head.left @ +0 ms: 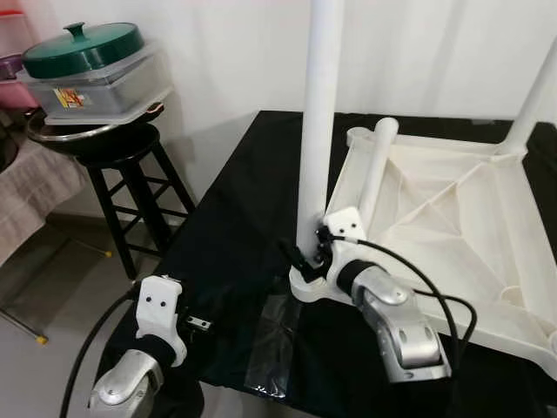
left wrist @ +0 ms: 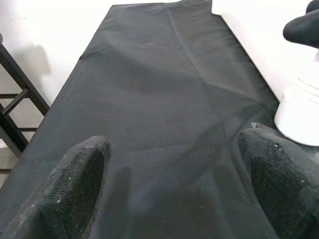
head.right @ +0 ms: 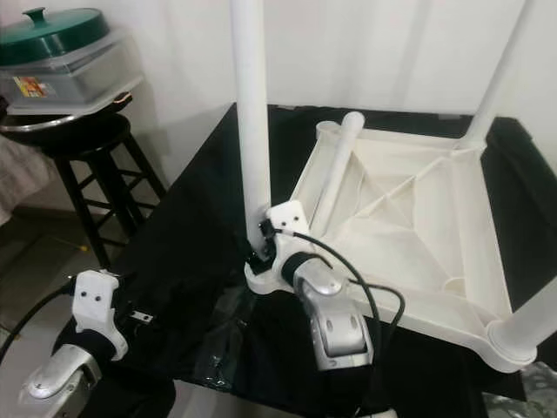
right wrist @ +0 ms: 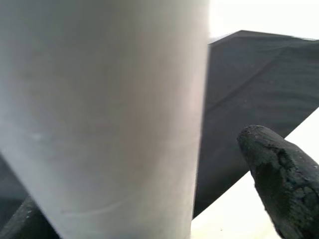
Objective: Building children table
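The right claw (head.left: pixel 306 257) is at the centre of the frame in the left eye view, low on an upright white leg (head.left: pixel 318 113). Its two black fingers (right wrist: pixel 281 172) stand on either side of the leg's base, wider apart than the leg is thick, so the claw does not have hold of the leg yet. In the right wrist view the leg is very close and one finger tip shows beside it.

The left claw (left wrist: pixel 174 189) is in the lower left of the frame, above the near edge of the tabletop (head.left: pixel 235 218). Its fingers are wide apart and hold nothing; between them I see only the black cloth that covers the tabletop.

The children table (head.left: pixel 444 218) is white plastic and lies upside down on the black tabletop, in the right half of the frame. Its ribbed underside faces up. The leg between the right claw's fingers stands vertical in the corner socket nearest to the robot, with its long axis pointing straight up and out of the top of the frame. A second leg (head.left: pixel 378 170) lies loose on the underside, its long axis running from that corner up toward the far corner. A third leg (head.left: pixel 533 96) stands at the upper right corner.

At the upper left, a black stool (head.left: pixel 130 187) carries a clear container with a green lid (head.left: pixel 83 48). A piece of clear plastic (head.left: pixel 274 348) lies at the near edge of the tabletop.
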Motion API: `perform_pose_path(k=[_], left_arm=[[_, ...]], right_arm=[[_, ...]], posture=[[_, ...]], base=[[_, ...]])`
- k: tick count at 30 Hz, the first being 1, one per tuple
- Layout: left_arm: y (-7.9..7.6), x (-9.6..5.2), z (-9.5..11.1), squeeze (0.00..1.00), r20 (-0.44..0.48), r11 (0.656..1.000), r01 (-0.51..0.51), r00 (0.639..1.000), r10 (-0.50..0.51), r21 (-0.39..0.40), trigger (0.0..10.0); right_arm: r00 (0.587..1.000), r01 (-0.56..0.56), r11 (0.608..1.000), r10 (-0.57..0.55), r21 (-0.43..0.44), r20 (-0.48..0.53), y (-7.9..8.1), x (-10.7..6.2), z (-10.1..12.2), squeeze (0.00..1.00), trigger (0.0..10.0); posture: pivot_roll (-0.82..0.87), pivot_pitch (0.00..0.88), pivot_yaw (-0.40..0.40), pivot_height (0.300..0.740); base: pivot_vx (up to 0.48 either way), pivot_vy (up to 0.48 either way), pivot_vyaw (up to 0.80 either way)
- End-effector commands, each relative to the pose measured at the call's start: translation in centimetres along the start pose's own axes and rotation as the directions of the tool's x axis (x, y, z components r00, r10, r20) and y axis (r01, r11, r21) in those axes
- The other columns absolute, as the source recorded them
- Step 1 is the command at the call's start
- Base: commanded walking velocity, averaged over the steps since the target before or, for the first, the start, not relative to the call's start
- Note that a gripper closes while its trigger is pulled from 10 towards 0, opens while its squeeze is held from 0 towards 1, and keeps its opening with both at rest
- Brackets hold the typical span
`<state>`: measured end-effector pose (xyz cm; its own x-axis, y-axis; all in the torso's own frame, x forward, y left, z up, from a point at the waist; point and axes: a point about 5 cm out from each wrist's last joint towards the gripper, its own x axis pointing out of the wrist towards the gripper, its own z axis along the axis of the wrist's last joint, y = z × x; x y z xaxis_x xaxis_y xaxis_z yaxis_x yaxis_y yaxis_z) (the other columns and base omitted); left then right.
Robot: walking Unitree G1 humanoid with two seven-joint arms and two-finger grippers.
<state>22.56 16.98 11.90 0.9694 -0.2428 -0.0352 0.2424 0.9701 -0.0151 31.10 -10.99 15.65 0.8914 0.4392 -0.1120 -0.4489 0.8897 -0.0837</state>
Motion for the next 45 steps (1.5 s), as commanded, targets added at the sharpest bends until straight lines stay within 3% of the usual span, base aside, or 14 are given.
perform_pose_path(k=[1,8,9,10,11,14,16,19,28,32,39,42,44,45], left_arm=[[0.5,-0.1,-0.2,0.0,-0.01,1.0,-0.008,1.0,0.008,0.007,10.0],[0.7,-0.3,-0.1,0.0,-0.003,1.0,-0.019,1.0,0.019,0.012,10.0],[0.8,-0.4,-0.1,0.0,0.002,1.0,-0.026,1.0,0.026,0.016,10.0],[0.8,-0.5,-0.1,0.0,0.006,0.999,-0.035,0.999,0.035,0.02,10.0],[0.8,-0.5,-0.1,0.0,0.006,0.999,-0.035,0.999,0.035,0.02,10.0],[1.0,-0.7,-0.1,0.0,0.012,0.998,-0.057,0.998,0.057,0.035,10.0],[1.0,-0.8,-0.1,0.0,0.01,0.997,-0.067,0.998,0.067,0.044,10.0],[1.0,-1.0,-0.2,0.0,0.007,0.996,-0.074,0.997,0.074,0.051,10.0],[1.0,-1.2,-0.3,0.0,0.004,0.996,-0.071,0.997,0.071,0.047,10.0],[1.1,-1.2,-0.3,0.0,0.004,0.997,-0.067,0.998,0.067,0.043,10.0],[1.1,-1.1,-0.2,0.0,0.006,0.997,-0.064,0.998,0.064,0.04,10.0],[1.1,-1.1,-0.1,0.0,0.007,0.997,-0.063,0.998,0.062,0.037,10.0],[1.1,-1.1,-0.1,0.0,0.007,0.998,-0.059,0.998,0.059,0.033,10.0],[1.1,-1.1,-0.1,0.0,0.007,0.998,-0.059,0.998,0.059,0.033,10.0]], right_arm=[[0.998,0.052,0.998,-0.051,-0.033,0.034,-1.0,-0.2,0.5,1.0,10.0],[0.995,0.095,0.991,-0.095,-0.095,0.012,-0.9,-1.6,-1.2,1.0,10.0],[0.996,0.085,0.983,-0.082,-0.164,0.023,-0.7,-2.0,-1.4,0.06,10.0],[0.996,0.088,0.972,-0.083,-0.216,0.029,-0.6,-2.2,-1.6,0.0,10.0],[0.996,0.088,0.972,-0.083,-0.216,0.029,-0.6,-2.2,-1.6,0.0,10.0],[0.996,0.082,0.934,-0.073,-0.347,0.042,0.0,-2.7,-1.7,0.0,10.0],[0.999,0.036,0.877,-0.043,-0.479,-0.004,0.9,-3.0,-2.5,0.0,10.0],[0.997,0.028,0.836,-0.059,-0.548,-0.039,1.2,-3.2,-3.1,0.0,10.0],[0.997,-0.011,0.805,-0.036,-0.593,-0.068,1.4,-3.6,-3.4,0.0,10.0],[0.993,-0.031,0.764,-0.05,-0.644,-0.108,1.1,-3.8,-4.0,0.0,10.0],[0.995,-0.089,0.731,0.031,-0.676,-0.098,2.5,-3.8,-3.9,0.0,10.0],[0.989,-0.15,0.708,0.11,-0.69,-0.102,3.4,-3.5,-4.0,0.0,10.0],[0.988,-0.146,0.644,0.138,-0.751,-0.073,4.0,-3.0,-3.8,0.0,10.0],[0.988,-0.146,0.644,0.138,-0.751,-0.073,4.0,-3.0,-3.8,0.0,10.0]], posture=[[-0.08,0.045,0.071,0.74],[-0.08,0.055,0.08,0.74],[-0.08,0.057,0.079,0.74],[-0.08,0.062,0.083,0.74],[-0.08,0.062,0.083,0.74],[-0.08,0.065,0.087,0.74],[-0.07,0.065,0.087,0.74],[-0.06,0.064,0.088,0.74],[-0.06,0.066,0.086,0.74],[-0.07,0.073,0.092,0.74],[-0.07,0.085,0.096,0.74],[-0.07,0.087,0.094,0.74],[-0.07,0.088,0.092,0.74],[-0.07,0.088,0.092,0.74]], base=[[0.0,0.0,0.0],[0.0,0.0,0.0],[0.0,0.0,0.0],[0.0,0.0,0.0],[0.0,0.0,0.0],[0.0,0.0,0.0],[0.0,0.0,0.0],[0.0,0.0,0.0],[0.0,0.0,0.0],[0.0,0.0,0.0],[0.0,0.0,0.0],[0.0,0.0,0.0],[0.0,0.0,0.0],[0.0,0.0,0.0]])
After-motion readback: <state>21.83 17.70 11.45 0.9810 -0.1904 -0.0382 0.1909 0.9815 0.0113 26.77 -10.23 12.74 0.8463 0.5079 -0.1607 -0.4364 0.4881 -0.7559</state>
